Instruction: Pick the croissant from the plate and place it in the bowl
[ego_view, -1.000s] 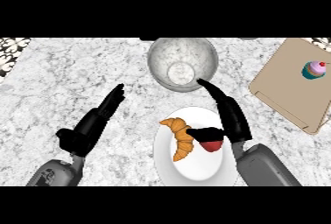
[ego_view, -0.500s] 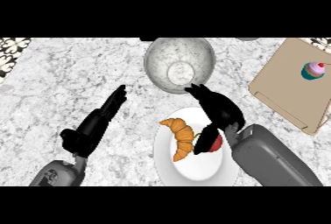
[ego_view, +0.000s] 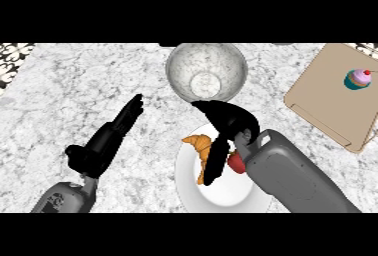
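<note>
The right hand (ego_view: 230, 120) hangs over the croissant (ego_view: 201, 149) on the white plate (ego_view: 221, 192), fingers curled down, touching but not clearly gripping it. The bowl (ego_view: 206, 70) sits just beyond. The left hand (ego_view: 111, 137) rests open on the table (ego_view: 66, 95).

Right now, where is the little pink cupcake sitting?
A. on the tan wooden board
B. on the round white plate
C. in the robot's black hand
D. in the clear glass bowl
A: the little pink cupcake sits on the tan wooden board at the right, away from the clear glass bowl and the round white plate.
</note>
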